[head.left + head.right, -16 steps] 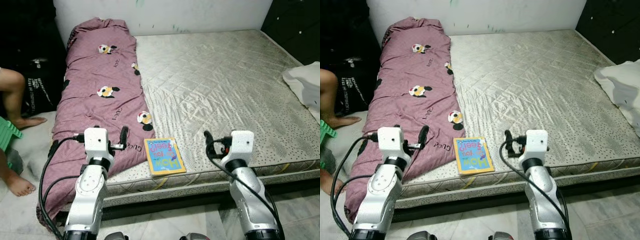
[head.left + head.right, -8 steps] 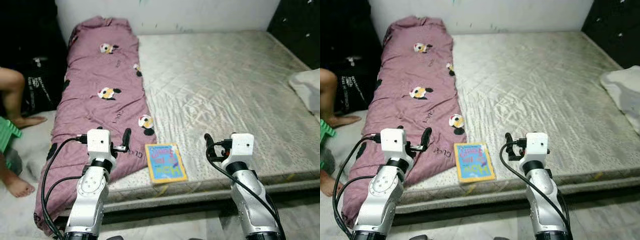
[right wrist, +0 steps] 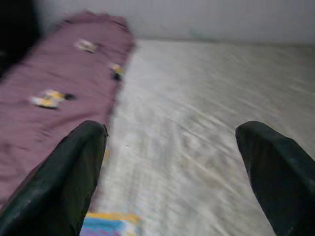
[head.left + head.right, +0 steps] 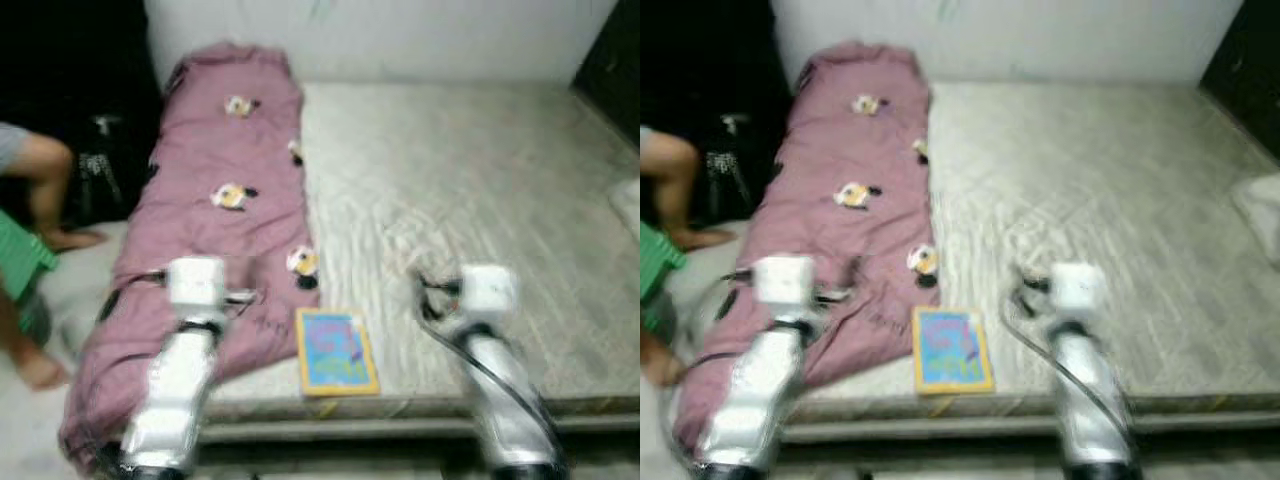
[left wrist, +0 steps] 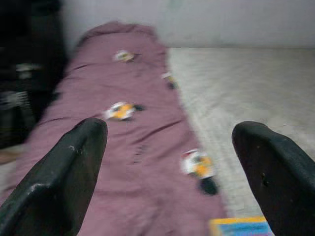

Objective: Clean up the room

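Both grippers, left [image 5: 167, 172] and right [image 3: 170, 174], hang over the near edge of the mattress [image 4: 480, 190] with fingers spread wide and nothing between them. Between the two arms a book [image 4: 337, 350] lies flat beside the purple blanket [image 4: 220, 220]. Views are blurred.

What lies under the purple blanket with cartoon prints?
The purple cartoon-print blanket covers the left strip of the beige quilted mattress and drapes over its near-left corner. Anything else beneath stays hidden. The yellow-bordered blue book lies beside its edge.
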Controlling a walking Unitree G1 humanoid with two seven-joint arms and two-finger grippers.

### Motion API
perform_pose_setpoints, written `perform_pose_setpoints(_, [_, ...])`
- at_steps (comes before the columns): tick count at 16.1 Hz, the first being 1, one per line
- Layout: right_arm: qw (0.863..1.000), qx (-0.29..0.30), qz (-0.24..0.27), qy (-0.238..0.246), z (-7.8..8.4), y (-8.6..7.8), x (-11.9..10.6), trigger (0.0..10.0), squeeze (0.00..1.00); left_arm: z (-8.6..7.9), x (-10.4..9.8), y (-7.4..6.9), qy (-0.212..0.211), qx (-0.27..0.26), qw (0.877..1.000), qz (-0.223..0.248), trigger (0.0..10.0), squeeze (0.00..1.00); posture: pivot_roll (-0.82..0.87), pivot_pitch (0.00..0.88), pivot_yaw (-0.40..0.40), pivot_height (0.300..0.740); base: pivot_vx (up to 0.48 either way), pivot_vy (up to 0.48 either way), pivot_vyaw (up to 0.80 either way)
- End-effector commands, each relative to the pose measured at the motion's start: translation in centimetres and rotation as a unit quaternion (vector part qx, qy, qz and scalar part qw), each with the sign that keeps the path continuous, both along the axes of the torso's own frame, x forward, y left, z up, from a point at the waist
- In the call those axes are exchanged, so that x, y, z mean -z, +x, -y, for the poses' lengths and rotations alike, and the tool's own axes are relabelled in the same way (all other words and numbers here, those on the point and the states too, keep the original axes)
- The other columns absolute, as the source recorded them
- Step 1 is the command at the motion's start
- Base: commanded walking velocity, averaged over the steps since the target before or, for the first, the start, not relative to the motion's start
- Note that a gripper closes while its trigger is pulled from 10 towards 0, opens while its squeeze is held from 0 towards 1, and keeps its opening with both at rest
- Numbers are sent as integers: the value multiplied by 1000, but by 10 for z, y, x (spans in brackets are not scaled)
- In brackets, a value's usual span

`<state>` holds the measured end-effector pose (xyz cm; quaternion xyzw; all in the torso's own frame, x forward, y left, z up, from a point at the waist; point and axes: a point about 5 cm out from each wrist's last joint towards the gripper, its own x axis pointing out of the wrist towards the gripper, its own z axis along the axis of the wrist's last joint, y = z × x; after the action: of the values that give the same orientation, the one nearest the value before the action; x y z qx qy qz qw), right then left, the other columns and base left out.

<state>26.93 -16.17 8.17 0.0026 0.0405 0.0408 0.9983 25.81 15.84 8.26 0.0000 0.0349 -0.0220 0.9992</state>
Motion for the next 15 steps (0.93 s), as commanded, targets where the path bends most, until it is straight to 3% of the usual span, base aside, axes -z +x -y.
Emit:
perform_pose_setpoints(1, [1000,20,-10,-12,15,-7,5,10000,0,13,-5,2,-15,18,1000,11,10000,0,-58,36,-7,740,0,0,0])
perform_pose_setpoints(10, [999,37,-28,-5,19,-14,10,10000,0,4,6,-10,-3,0,1000,-14,10000,0,-52,46,-13,740,0,0,0])
perform_pose_setpoints(12, [999,34,-29,-6,19,-15,11,10000,0,4,6,-10,-5,-4,1000,-14,10000,0,-52,48,-13,740,0,0,-800])
perform_pose_setpoints(15, [999,34,-28,-9,19,-15,10,10000,0,5,6,-10,-5,-3,1000,-16,10000,0,-55,51,-15,740,0,0,0])
